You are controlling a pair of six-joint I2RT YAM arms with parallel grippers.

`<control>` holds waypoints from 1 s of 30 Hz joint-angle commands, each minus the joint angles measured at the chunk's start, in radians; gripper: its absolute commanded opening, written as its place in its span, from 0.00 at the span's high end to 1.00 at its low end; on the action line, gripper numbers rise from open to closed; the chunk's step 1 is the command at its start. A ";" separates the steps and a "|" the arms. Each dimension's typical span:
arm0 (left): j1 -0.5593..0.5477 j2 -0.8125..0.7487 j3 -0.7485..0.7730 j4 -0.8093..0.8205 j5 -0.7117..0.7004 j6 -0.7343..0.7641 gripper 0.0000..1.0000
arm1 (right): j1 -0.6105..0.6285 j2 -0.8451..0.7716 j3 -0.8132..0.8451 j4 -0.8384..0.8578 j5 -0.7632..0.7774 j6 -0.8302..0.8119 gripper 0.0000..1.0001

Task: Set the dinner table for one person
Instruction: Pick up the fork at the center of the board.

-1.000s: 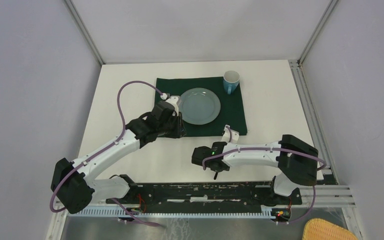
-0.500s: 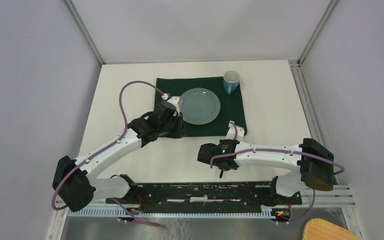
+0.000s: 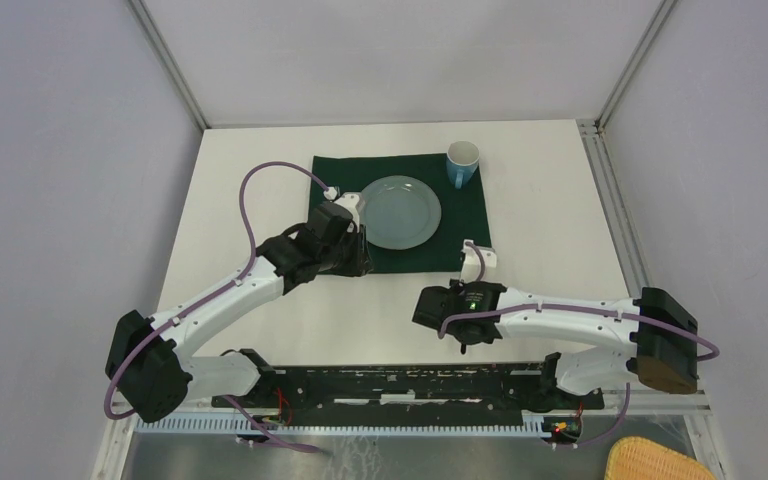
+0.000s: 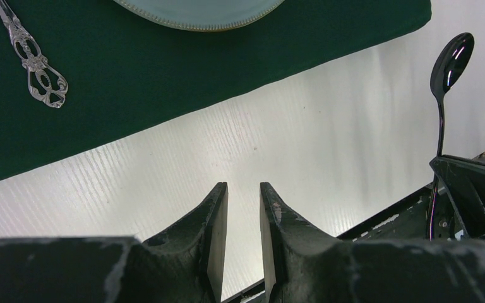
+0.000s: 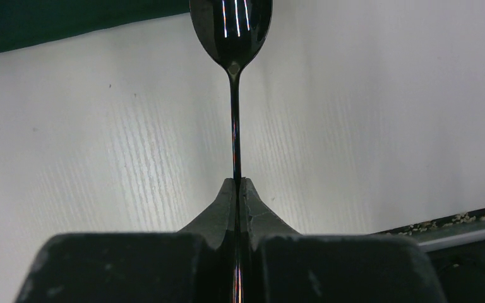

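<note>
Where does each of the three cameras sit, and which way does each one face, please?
Top external: fixed above and behind the arms, looking down on the dinner table, green cloth, plate and mug; both arms and bases show.
Left wrist: on the left wrist, looking past the open left gripper at table, cloth edge and an ornate silver handle.
Right wrist: on the right wrist, looking along the right gripper, shut on the black spoon.
Shared: both wrist views show the spoon and cloth edge.

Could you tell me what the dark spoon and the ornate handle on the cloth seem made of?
The glossy black spoon: likely polished metal, judging by its sharp mirror-like reflections. The ornate silver utensil handle: probably cast metal, with openwork scrolls and bright glints.
</note>
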 commanded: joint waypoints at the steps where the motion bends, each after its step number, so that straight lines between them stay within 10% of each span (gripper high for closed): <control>1: 0.002 0.001 0.003 0.047 -0.005 0.015 0.68 | -0.030 -0.019 -0.012 0.049 0.059 -0.128 1.00; 30: 0.002 -0.012 0.002 0.028 -0.038 0.018 0.69 | -0.442 0.195 0.120 0.493 -0.191 -0.701 1.00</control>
